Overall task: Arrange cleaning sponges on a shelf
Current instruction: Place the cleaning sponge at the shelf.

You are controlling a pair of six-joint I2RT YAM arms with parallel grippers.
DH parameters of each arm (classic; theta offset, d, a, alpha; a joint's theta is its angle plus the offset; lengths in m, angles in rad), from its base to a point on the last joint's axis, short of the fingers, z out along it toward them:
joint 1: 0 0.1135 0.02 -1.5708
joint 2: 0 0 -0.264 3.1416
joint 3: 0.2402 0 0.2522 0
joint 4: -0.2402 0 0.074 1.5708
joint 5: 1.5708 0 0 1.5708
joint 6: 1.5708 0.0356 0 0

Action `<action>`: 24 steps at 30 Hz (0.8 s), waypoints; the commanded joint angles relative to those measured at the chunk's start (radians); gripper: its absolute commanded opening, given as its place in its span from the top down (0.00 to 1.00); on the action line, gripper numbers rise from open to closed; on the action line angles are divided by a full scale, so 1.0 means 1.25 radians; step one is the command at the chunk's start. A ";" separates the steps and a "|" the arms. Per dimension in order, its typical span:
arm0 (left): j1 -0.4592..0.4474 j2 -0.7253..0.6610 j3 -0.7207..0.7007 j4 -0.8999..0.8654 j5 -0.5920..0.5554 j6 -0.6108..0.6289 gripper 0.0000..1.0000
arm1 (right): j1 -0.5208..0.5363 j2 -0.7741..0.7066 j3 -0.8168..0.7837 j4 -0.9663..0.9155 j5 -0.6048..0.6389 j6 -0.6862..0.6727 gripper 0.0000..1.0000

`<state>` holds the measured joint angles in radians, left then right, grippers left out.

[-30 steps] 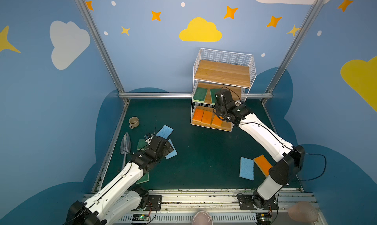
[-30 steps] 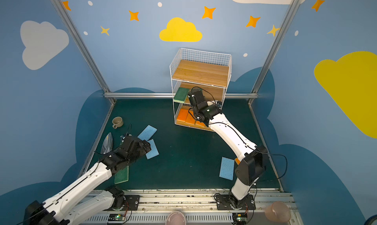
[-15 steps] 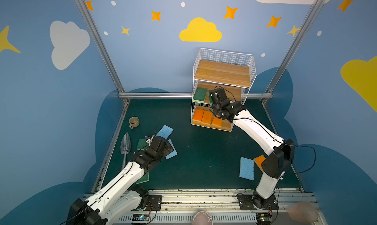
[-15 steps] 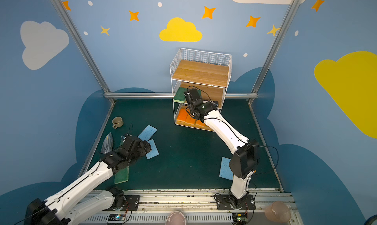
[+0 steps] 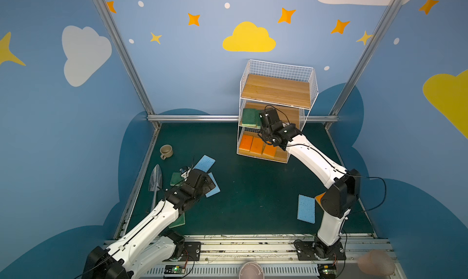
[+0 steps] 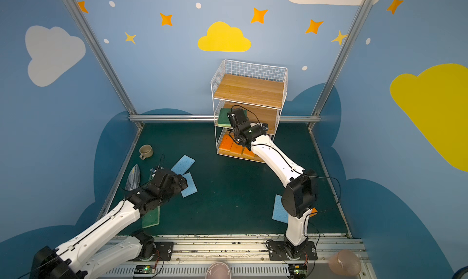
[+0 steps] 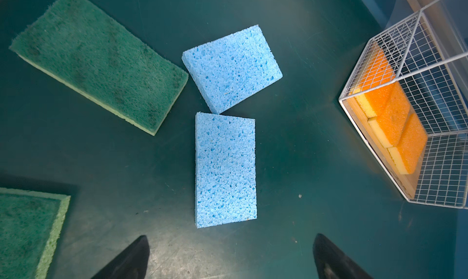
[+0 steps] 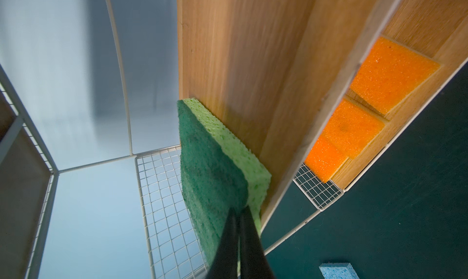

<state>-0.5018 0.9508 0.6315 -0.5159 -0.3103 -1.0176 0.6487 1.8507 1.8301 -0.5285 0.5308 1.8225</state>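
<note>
Ok, right gripper (image 8: 238, 210) shut empty, pressing against green sponge (image 8: 210, 163), long axis toward 12 o'clock over middle board (image 8: 240, 50) of shelf (image 5: 276, 89); left gripper (image 7: 231, 236) apart.

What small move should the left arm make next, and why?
Probably lower the left gripper onto the nearer blue sponge and close. The gripper hangs open above the mat, that sponge lies flat just ahead, lined up between its fingers, and the shelf's top board is bare.

The bench (image 5: 253, 194) carried the shelf (image 5: 276, 89), loose blue sponges (image 5: 306, 209), green sponges (image 5: 175, 178), a mug (image 5: 166, 151) and a trowel (image 5: 155, 180); orange sponges (image 5: 257, 145) lay on its lowest board.
</note>
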 commanded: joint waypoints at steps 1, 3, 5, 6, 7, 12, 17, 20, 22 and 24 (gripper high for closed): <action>0.003 -0.002 -0.008 -0.002 -0.004 0.004 0.00 | 0.000 0.005 0.010 0.022 -0.017 -0.023 1.00; 0.004 0.001 -0.007 -0.001 -0.003 0.004 0.00 | 0.000 0.003 0.004 0.033 -0.023 -0.029 1.00; 0.005 0.003 -0.007 0.000 -0.002 0.004 0.00 | 0.002 0.001 0.000 0.038 -0.033 -0.030 1.00; 0.005 0.003 -0.007 0.000 -0.002 0.004 0.00 | 0.004 0.001 -0.001 0.039 -0.036 -0.030 1.00; 0.005 0.003 -0.007 0.001 -0.004 0.004 0.00 | 0.006 0.001 -0.001 0.040 -0.037 -0.030 1.00; 0.006 0.003 -0.008 -0.001 -0.005 0.003 0.00 | 0.012 0.003 -0.011 0.063 -0.046 -0.041 1.00; 0.006 -0.002 -0.011 -0.001 -0.010 0.004 0.00 | 0.021 0.004 -0.023 0.076 -0.059 -0.041 1.00; 0.005 -0.004 -0.011 0.000 -0.012 0.004 0.00 | 0.028 0.004 -0.032 0.087 -0.063 -0.042 1.00; 0.006 -0.006 -0.011 0.000 -0.013 0.004 0.00 | 0.033 0.006 -0.034 0.093 -0.064 -0.047 1.00; 0.006 -0.010 -0.011 -0.003 -0.014 0.004 0.00 | 0.037 0.007 -0.038 0.099 -0.065 -0.048 1.00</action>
<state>-0.4976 0.9520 0.6300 -0.5156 -0.3119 -1.0176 0.6609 1.8507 1.8011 -0.4698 0.5148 1.7882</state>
